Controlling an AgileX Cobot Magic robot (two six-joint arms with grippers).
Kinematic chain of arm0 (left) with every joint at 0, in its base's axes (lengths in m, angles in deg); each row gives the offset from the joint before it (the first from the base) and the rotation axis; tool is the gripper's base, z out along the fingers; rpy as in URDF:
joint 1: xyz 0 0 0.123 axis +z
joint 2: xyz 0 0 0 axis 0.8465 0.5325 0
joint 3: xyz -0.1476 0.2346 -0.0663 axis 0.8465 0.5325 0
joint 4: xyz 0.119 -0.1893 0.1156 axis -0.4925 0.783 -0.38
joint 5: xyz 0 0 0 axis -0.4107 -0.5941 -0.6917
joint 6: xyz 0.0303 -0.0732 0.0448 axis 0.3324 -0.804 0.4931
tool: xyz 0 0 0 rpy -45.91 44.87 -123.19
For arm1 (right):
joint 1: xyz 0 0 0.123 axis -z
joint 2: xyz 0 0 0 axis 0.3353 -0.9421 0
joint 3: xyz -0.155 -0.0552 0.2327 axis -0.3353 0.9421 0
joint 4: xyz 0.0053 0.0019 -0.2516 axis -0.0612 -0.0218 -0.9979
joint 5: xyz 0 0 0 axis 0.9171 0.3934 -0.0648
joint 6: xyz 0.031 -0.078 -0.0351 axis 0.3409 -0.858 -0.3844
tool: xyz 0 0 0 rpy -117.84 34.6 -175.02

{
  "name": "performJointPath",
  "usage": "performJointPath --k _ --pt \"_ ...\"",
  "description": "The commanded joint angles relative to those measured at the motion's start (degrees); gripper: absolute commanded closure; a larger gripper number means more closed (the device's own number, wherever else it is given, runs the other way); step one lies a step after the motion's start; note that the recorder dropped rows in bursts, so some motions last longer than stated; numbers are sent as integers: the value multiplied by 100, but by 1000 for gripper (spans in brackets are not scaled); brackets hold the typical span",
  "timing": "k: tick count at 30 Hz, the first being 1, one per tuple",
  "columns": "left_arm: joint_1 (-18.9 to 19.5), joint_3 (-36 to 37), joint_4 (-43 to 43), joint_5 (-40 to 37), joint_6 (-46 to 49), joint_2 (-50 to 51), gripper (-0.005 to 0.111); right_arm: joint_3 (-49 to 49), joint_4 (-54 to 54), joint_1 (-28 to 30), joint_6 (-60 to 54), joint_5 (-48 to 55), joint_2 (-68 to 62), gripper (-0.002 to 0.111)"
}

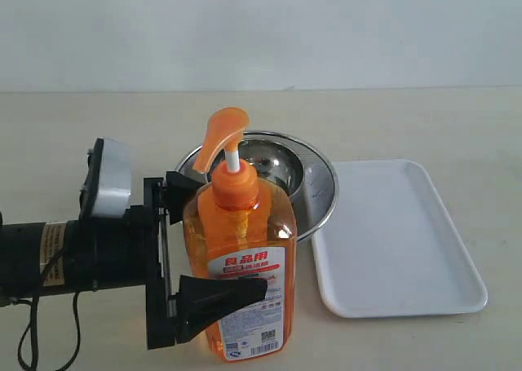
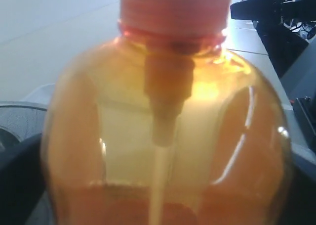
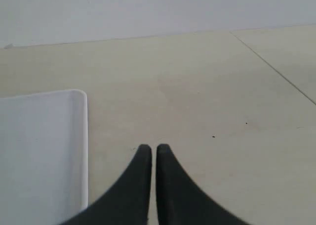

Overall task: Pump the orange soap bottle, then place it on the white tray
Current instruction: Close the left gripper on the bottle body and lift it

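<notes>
The orange soap bottle (image 1: 241, 249) stands upright at the front of the table, its orange pump head (image 1: 222, 138) raised on the white stem. My left gripper (image 1: 227, 240) is open around the bottle's body, one black finger (image 1: 216, 295) across the label and the other behind it. In the left wrist view the bottle (image 2: 168, 136) fills the frame and hides most of the gripper. The white tray (image 1: 400, 240) lies to the right of the bottle, with nothing on it. My right gripper (image 3: 149, 149) is shut on nothing, low over bare table beside the tray's edge (image 3: 44, 151); the exterior view does not show it.
A round steel bowl (image 1: 314, 183) sits just behind the bottle, touching the tray's left edge. The left arm's black body (image 1: 73, 253) reaches in from the left. Dark equipment (image 2: 276, 17) shows beyond the table in the left wrist view.
</notes>
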Motion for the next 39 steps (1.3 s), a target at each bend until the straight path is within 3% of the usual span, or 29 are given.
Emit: performJointPath --k 1,28,30,32,39 --pt "-35 -175 50 60 -72 171 -3 0 -40 15 -44 -44 31 107" --pt "-35 -315 151 60 -306 205 -3 0 -40 15 -44 -44 31 107" --pt "-35 -315 151 60 -306 205 3 0 -40 15 -44 -44 31 107" --pt "-35 -315 151 60 -324 205 16 0 -40 15 -44 -71 31 107" --pt "-35 -315 85 60 -342 266 79 0 -40 15 -44 -45 31 107"
